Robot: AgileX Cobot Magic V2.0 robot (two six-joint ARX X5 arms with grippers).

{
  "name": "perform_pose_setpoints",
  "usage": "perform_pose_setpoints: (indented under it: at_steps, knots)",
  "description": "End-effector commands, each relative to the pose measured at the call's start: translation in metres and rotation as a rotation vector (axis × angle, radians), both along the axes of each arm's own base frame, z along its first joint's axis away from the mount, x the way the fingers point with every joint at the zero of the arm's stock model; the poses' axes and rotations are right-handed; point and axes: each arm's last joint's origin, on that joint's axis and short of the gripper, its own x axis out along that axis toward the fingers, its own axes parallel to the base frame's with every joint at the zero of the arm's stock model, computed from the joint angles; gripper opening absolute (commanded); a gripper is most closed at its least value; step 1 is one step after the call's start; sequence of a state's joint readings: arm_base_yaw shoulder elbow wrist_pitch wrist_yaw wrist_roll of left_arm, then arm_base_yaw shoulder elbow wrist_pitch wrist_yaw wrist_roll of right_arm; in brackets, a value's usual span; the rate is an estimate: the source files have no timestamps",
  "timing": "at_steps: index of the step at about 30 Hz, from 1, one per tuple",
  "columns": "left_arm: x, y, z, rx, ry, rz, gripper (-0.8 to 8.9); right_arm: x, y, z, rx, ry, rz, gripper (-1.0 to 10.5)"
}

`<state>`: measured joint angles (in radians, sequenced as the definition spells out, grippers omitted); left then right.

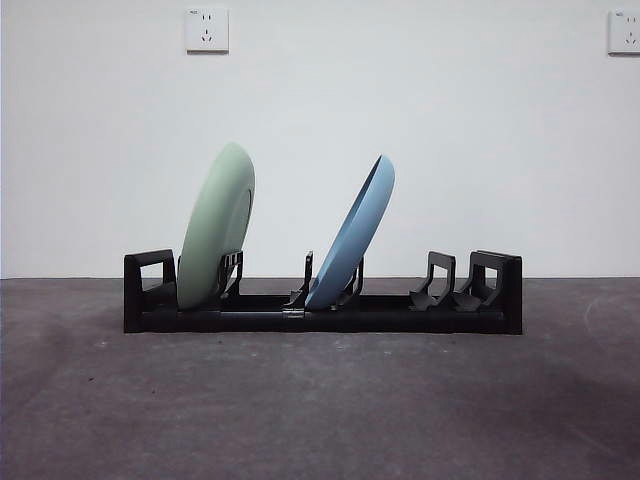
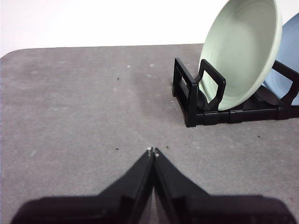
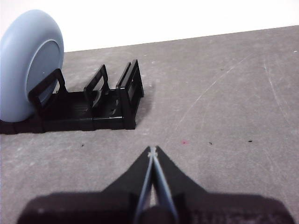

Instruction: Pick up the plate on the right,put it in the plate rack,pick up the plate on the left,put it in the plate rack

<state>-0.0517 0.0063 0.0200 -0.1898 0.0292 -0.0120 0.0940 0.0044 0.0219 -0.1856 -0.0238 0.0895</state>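
Observation:
The black plate rack [image 1: 322,312] stands across the middle of the grey table. A pale green plate [image 1: 215,228] leans on edge in its left slots, and a blue plate [image 1: 352,235] leans on edge in its middle slots. The left wrist view shows the green plate [image 2: 243,51] in the rack's end [image 2: 196,100], with the blue plate [image 2: 286,51] behind it. My left gripper [image 2: 153,151] is shut and holds nothing, back from that end. My right gripper [image 3: 152,150] is shut and holds nothing, back from the rack's other end [image 3: 93,105], where the slots are empty.
Two wall sockets [image 1: 206,30] sit high on the white wall behind the table. The rack's right-hand dividers [image 1: 440,285] hold nothing. Bare grey tabletop [image 1: 320,410] lies in front of the rack.

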Motion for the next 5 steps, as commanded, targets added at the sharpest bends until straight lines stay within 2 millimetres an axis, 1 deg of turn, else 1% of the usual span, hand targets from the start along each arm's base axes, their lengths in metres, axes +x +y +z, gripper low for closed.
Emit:
perform_pose_setpoints:
  at_steps: [1,5]
  knots:
    - [0.0007,0.0003,-0.0048,-0.006,0.012,0.006,0.00,0.0006,-0.0001,-0.0043,0.005,0.008,-0.004,-0.2]
    - [0.0007,0.0003,-0.0048,-0.006,0.012,0.006,0.00,0.0006,-0.0001,-0.0043,0.005,0.008,-0.004,-0.2]
